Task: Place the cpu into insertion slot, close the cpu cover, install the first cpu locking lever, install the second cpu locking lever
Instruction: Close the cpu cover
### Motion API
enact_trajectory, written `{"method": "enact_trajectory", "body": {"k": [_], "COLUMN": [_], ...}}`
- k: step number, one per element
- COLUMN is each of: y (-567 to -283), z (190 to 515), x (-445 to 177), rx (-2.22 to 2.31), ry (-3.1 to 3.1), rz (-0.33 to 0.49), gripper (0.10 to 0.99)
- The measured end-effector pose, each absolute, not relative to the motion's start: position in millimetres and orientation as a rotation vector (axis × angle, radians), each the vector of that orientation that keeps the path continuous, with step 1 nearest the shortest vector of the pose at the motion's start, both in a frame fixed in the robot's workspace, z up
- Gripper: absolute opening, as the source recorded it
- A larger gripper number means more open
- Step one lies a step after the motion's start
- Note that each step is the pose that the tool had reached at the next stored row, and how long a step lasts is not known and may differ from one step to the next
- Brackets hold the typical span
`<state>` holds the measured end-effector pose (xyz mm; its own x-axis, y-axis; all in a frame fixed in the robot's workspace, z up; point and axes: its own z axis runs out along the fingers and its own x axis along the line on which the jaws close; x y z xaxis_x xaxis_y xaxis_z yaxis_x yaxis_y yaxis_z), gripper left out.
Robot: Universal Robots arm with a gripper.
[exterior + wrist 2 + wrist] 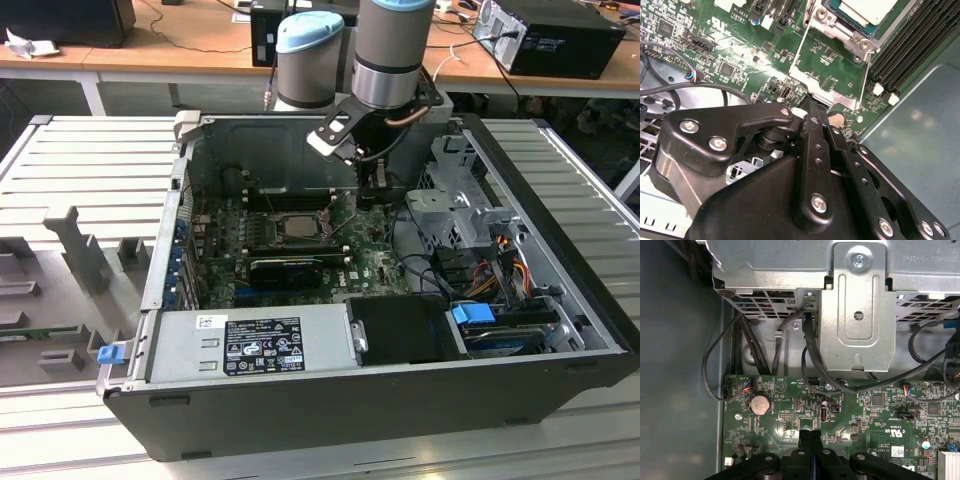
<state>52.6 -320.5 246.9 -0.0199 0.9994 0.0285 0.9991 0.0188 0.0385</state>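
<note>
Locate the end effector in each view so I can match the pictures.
Exterior view: end effector hangs inside the open case, just off the socket toward the exterior view's right.
Second wrist view: end effector, shut, tips beside the open cpu cover.
First wrist view: end effector above the motherboard, pointing toward the drive cage.
Shared landmark: the green motherboard.
</note>
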Motion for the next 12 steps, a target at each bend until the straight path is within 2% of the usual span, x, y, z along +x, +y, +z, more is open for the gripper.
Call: {"method": "enact_trajectory", "body": {"k": [12], "y": [-320.4], "z": [246.9], "x": [49.5], "rx": [2.195], "ry": [2.237], "rz": [0.074], "gripper": [0.106]}}
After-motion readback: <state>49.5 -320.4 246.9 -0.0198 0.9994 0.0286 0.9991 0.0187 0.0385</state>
